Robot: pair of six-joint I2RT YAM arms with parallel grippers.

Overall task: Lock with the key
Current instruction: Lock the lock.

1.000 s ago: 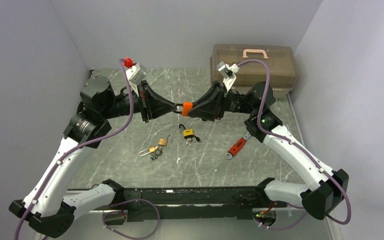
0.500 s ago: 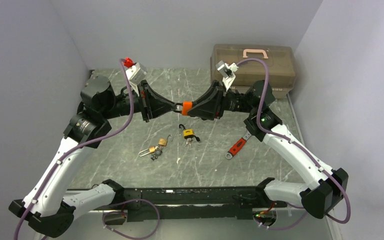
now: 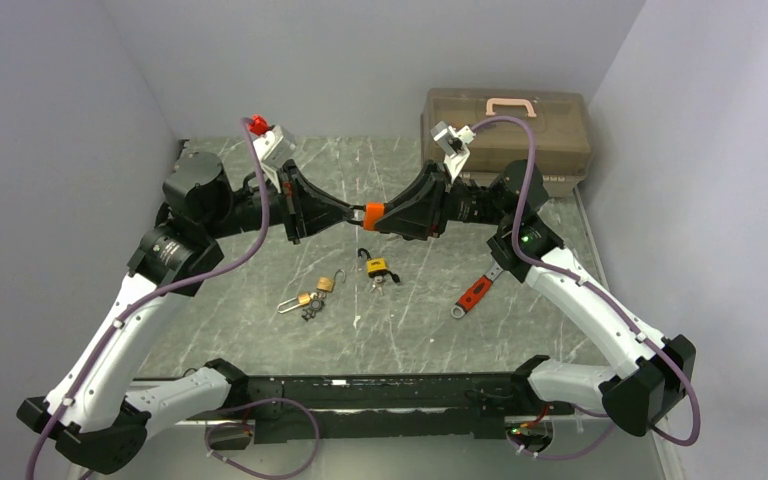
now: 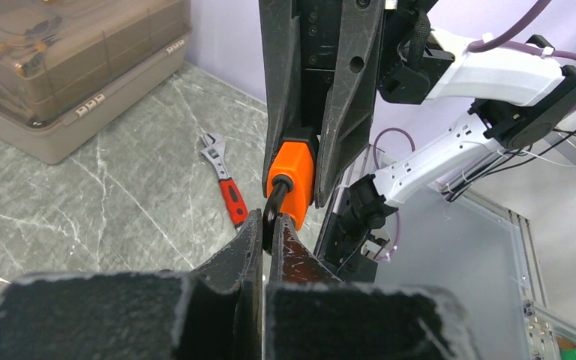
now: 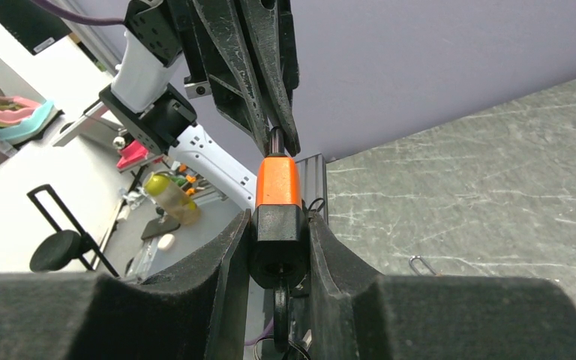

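the marble table is seen w/ a brown tool box at its far right corner. above the middle of the table the two arms are met tip to tip, in the air.

the r. gripper is closed to approx. the width of the orange padlock, and the black end of the lock body is clamped btw its fingers. the l. gripper is nearly fully closed, and the dark shackle is pinched at its tips. so the lock is carried by both grippers, well above the surface, w/ no part of it touching the table.

on the table a red-handled wrench is laid to the right. a yellow-black padlock is placed just below the held one in the top view. two brass padlocks are found to its left, at least one w/ an open shackle, and a small dark bunch, prob. keys, beside them.

a dark part is seen hanging under the lock body in the r. wrist view. whether it is the key cannot be told.

step in hand, as judged: the shackle is being set into the body, before the key is turned. for the next move the shackle prob. must be pushed straight along the body axis until it is seated, w/ the body held firm by the r. gripper. then one gripper must be freed for the key, w/o the lock being dropped.
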